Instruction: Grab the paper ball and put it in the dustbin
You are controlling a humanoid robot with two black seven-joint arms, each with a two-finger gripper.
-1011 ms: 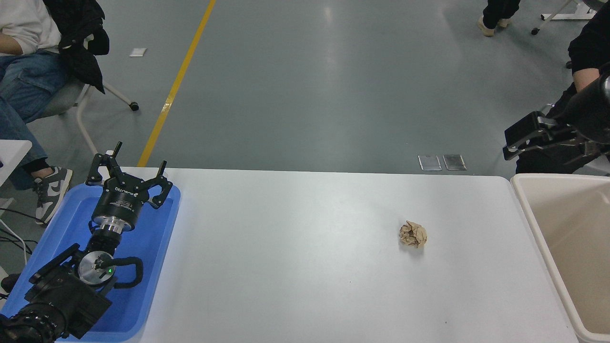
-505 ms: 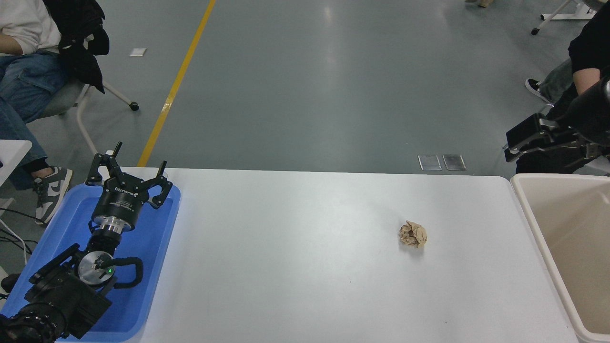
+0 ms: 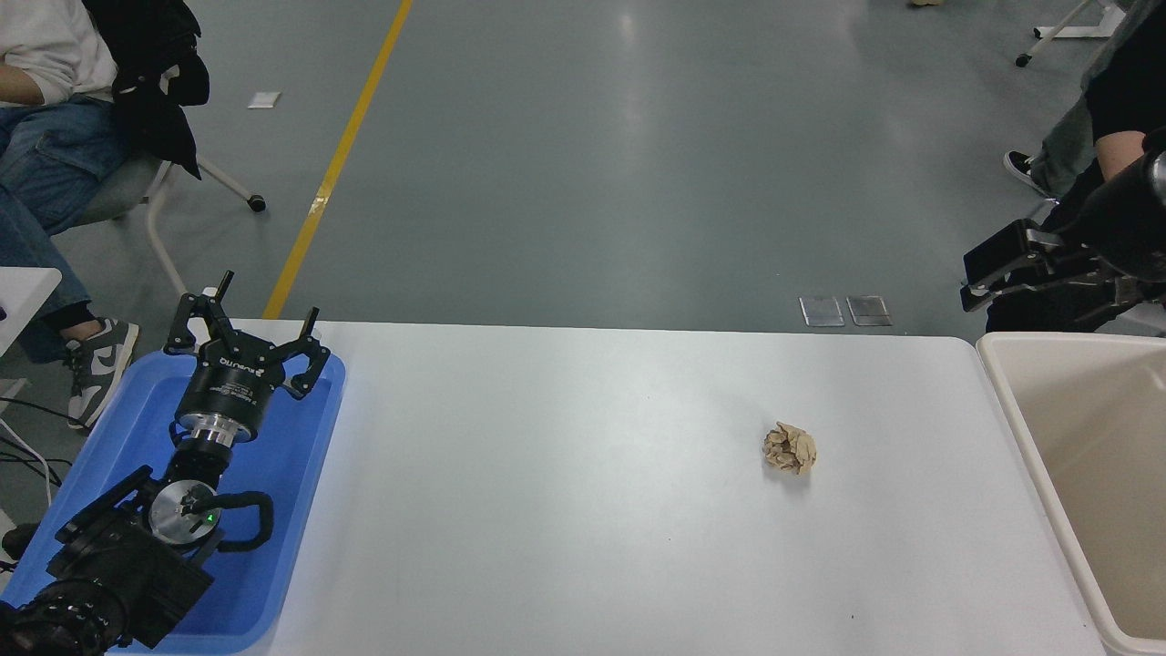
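On the white table, right of the middle, the paper ball lies alone, near the beige dustbin at the right edge but not touching it. The right gripper hangs above the dustbin's far corner; whether it is open I cannot tell. The left gripper rests over the blue tray with fingers spread apart.

Paper ball on worktop.
Dustbin at right edge; left claw spread above blue tray.
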